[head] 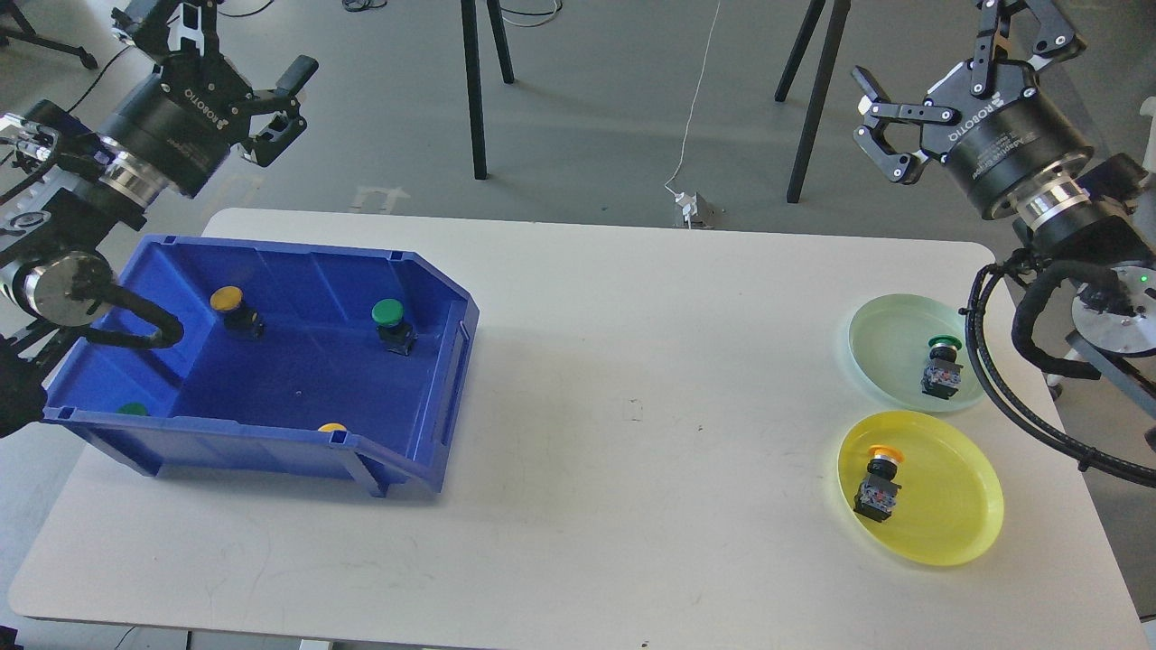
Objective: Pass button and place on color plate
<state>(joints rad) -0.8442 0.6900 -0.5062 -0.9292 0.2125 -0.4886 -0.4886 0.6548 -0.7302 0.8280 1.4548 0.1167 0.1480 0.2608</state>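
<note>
a white table (578, 361) is seen from above, with a blue bin (424, 379) on its left part and two plates near its right edge. the left gripper (284, 104) is held up high beyond the bin's far left corner, well apart from everything inside it; its fingers are spread and nothing is gripped. the right gripper (880, 122) is raised above the far right corner of the table, well clear of both plates, its fingers likewise parted and empty.

four buttons are found in the bin. a yellow-capped button (237, 311) stands near the back wall, cap tilted up and to the left, long axis close to upright. a green-capped button (394, 325) stands to its right, near the bin's right wall, also roughly upright with the cap on top. only the cap of another green button (134, 409) is seen at the near left corner, and only a sliver of another yellow cap (332, 427) at the front wall; how these two lie cannot be told.

on the pale green plate (880, 338) a green button (941, 366) is set, cap toward the far side, body toward the near side. on the yellow plate (966, 515), just nearer, a yellow button (879, 483) lies on the plate's left part, cap pointing away and slightly right, its long axis running near to far.
</note>
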